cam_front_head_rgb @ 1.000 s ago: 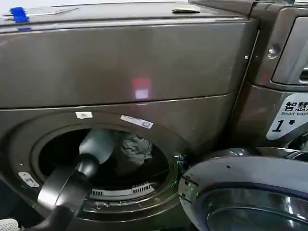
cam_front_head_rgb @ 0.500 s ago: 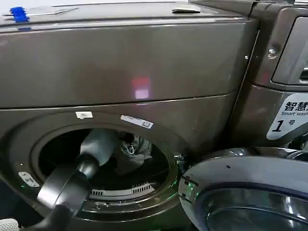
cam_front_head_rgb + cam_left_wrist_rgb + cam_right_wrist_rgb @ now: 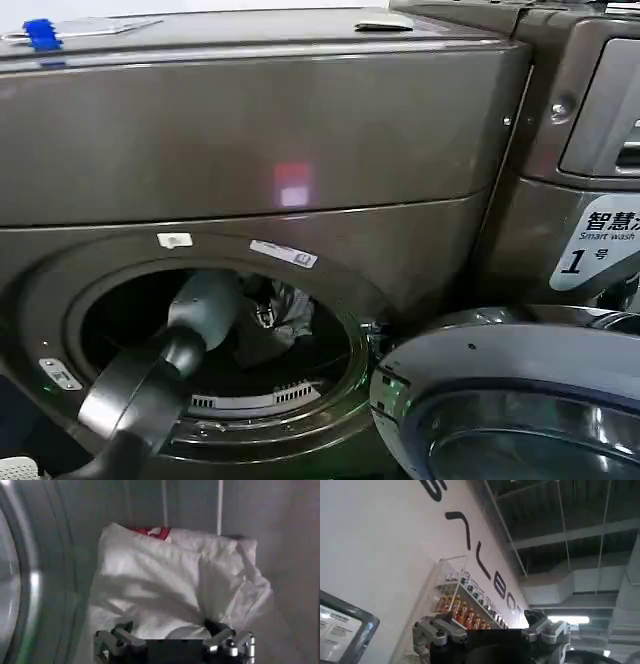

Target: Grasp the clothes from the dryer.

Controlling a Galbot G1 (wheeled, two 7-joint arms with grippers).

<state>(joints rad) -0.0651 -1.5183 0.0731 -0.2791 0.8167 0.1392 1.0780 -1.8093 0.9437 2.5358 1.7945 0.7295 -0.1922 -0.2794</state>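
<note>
Left wrist view shows the left gripper (image 3: 172, 642) deep inside the dryer (image 3: 300, 150), its jaws spread wide with the clothes (image 3: 175, 585) bunched just ahead of them and fabric touching one finger. Nothing is held yet. Closing from here could pinch only a thin outer fold, so the soft bundle might slip free on the way out, or snag on the porthole rim. The right gripper (image 3: 492, 632) hangs idle outside, pointing at a wall, jaws wide.
</note>
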